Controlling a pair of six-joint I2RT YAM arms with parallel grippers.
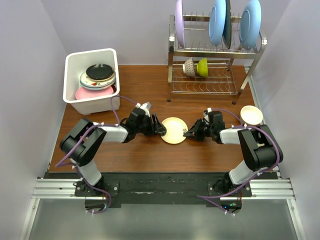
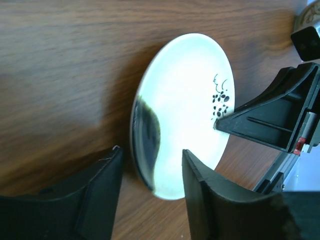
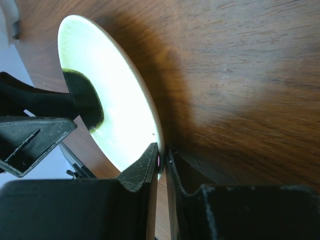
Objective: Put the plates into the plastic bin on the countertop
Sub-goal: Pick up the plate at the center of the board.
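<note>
- My right end effector is closed on the small yellowish plate: one finger lies over the rim, the other under it, and the rim is pinched between them.
- My left end effector is open. Its two fingers stand either side of the opposite edge of the same plate, with a gap showing on both sides.
- The plate sits between my two end effectors near the middle of the worktop. It looks tilted, with a dark shadow on the wood beneath it. I cannot tell whether any part of it rests on the wood.
- A small black speckled mark shows on the plate's face near my right fingers.
- The plastic bin stands at the rear left corner, well apart from the plate I hold.
- Inside it is a stack, with a dark plate on top and a pink plate at the bottom.
- A wire rack stands at the rear right.
</note>
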